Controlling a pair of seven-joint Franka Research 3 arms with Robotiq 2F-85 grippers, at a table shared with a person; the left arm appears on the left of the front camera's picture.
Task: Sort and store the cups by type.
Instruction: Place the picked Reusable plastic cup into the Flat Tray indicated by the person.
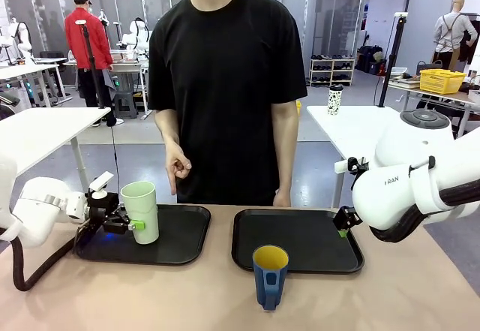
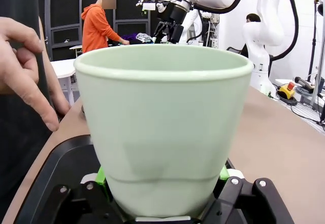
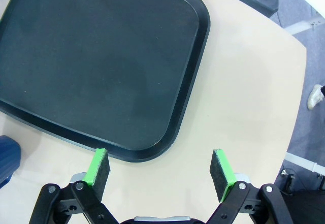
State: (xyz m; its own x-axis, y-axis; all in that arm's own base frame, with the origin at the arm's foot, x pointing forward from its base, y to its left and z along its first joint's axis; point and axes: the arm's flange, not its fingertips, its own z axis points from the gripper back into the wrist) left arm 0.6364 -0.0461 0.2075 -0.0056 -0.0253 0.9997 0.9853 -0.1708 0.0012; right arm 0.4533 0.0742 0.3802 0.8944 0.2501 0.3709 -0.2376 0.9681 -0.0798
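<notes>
Front camera looks across table (image 1: 420,301); left wrist hugs tumbler (image 2: 162,132); right wrist above tray (image 3: 101,56)

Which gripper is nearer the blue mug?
Right. The right gripper, open, hovers by the right tray's corner, right of the mug; the left gripper is across at the left tray, shut on the tumbler.

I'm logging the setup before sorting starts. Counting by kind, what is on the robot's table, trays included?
Black trays: 2, the left tray and the right tray
Pale green tumbler: 1
Dark blue mug: 1
Total: 4
</notes>
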